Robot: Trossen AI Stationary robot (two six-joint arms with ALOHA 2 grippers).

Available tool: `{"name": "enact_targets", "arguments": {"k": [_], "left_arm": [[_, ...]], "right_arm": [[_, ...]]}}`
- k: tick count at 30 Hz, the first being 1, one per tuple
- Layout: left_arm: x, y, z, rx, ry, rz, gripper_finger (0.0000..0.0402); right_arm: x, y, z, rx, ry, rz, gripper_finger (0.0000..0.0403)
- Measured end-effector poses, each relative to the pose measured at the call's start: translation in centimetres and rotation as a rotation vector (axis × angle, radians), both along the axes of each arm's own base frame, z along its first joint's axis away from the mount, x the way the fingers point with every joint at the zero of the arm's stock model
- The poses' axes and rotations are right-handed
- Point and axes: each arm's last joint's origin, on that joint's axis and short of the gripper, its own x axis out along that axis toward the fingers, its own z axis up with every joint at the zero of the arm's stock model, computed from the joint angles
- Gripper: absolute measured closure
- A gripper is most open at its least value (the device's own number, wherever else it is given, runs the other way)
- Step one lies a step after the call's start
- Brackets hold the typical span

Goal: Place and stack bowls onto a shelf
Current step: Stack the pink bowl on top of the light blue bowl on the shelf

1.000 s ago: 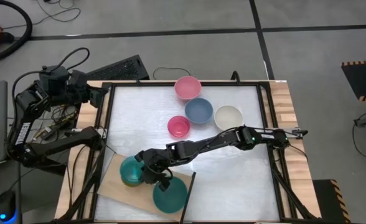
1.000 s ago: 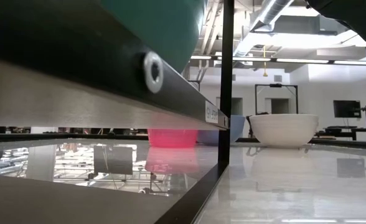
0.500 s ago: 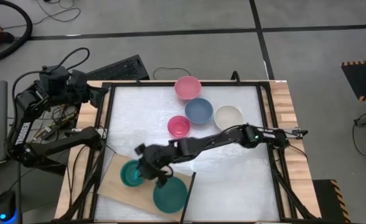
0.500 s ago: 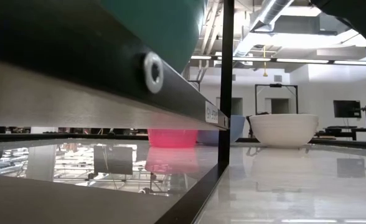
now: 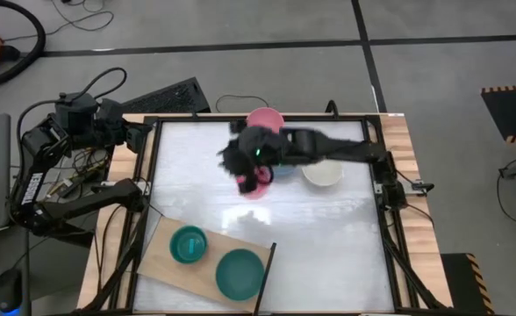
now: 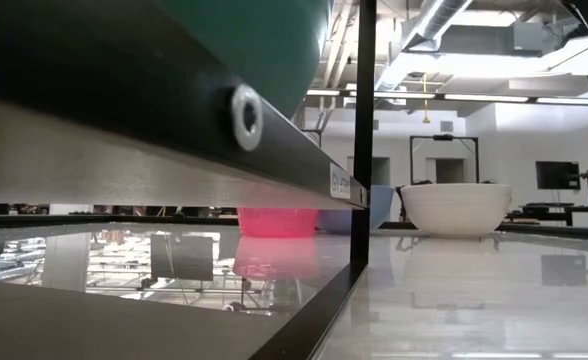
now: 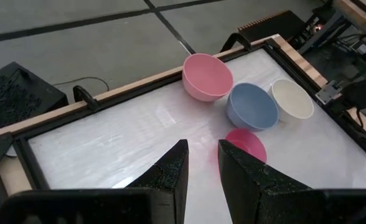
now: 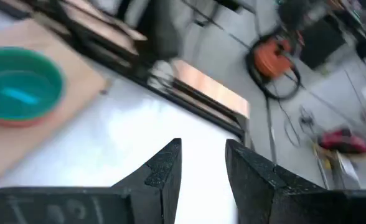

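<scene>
My right gripper (image 5: 243, 168) hovers open over the far middle of the table, next to the magenta bowl (image 5: 256, 184); its wrist view (image 8: 203, 163) looks back along the white tabletop. The light pink bowl (image 7: 206, 76), slate blue bowl (image 7: 253, 106) and cream white bowl (image 5: 322, 168) stand on their bases on the table. In the high view the right arm covers most of the slate blue bowl. A cyan bowl (image 5: 189, 245) and the larger teal green bowl (image 5: 240, 273) sit on the light-wood shelf (image 5: 157, 261) at the near left. My left gripper (image 7: 201, 163) waits open off the table's far left corner.
A black frame (image 5: 150, 171) runs round the white tabletop. In the low view the frame's bar (image 6: 174, 120) fills the near left, with the teal green bowl (image 6: 264, 40) above it. A black mesh-faced box and cables lie beyond the far left corner.
My right gripper has pulled away from the cyan bowl on the shelf and swung fast toward the table's far edge, ending beside the magenta bowl. The cyan bowl stays on the board, now fully uncovered. The other bowls have not moved.
</scene>
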Motion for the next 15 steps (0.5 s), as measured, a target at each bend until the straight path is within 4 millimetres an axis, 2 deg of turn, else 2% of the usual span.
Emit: {"name": "enact_targets", "arguments": {"k": [2, 6, 10, 15], "left_arm": [[0.0, 0.0, 0.0, 0.003, 0.002, 0.002, 0.0330], [0.0, 0.0, 0.0, 0.014, 0.013, -0.001, 0.0330], [0.0, 0.0, 0.0, 0.017, 0.015, 0.006, 0.0330], [-0.1, 0.1, 0.0, 0.021, 0.019, 0.015, 0.0330]], "right_arm": [[-1.0, -1.7, 0.5, 0.023, 0.036, -0.052, 0.0252], [-1.3, -4.3, -0.9, 0.083, 0.139, -0.099, 0.0252], [0.4, -5.9, -4.8, 0.179, 0.287, -0.115, 0.0253], [3.0, -6.4, -11.8, 0.224, 0.518, -0.158, 0.0253]]}}
